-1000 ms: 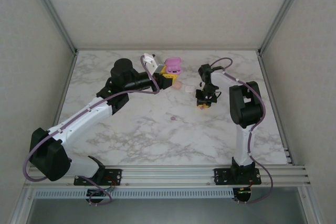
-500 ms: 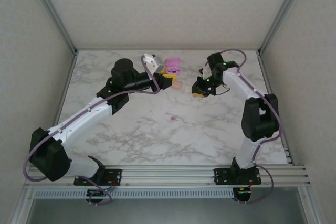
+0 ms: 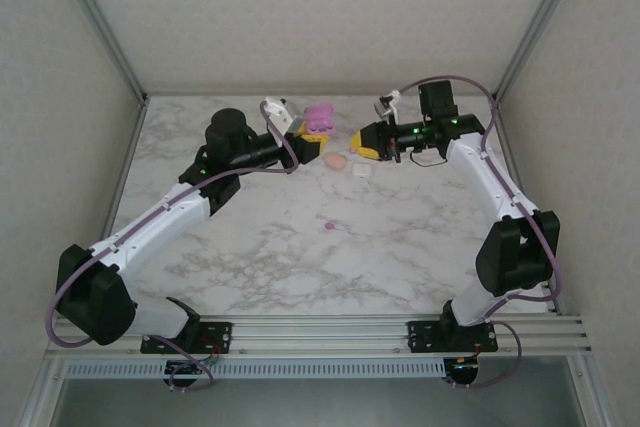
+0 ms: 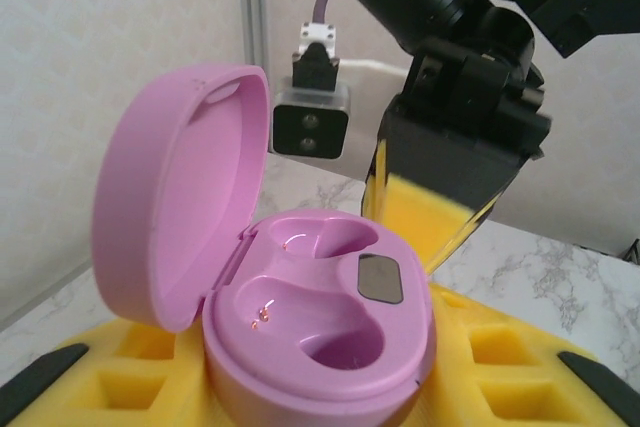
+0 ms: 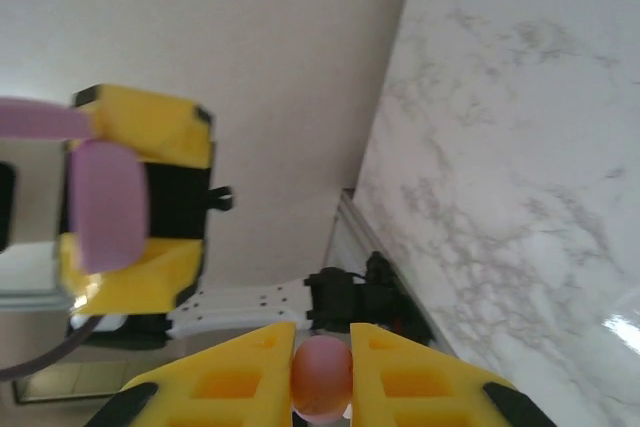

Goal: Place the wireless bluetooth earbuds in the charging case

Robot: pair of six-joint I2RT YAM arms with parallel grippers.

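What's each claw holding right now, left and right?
Left claw: closed on the pink charging case, lid open.
Right claw: closed on a pink earbud.

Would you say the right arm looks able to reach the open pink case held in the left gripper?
Probably yes: the pink case sits lid-open and empty in the left gripper, and the right gripper, holding a pink earbud, faces it with nothing between them.

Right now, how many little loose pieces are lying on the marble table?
3: a pink piece near the held pink case, a white piece right of it, a tiny purple piece alone, mid-table. More may be hidden.
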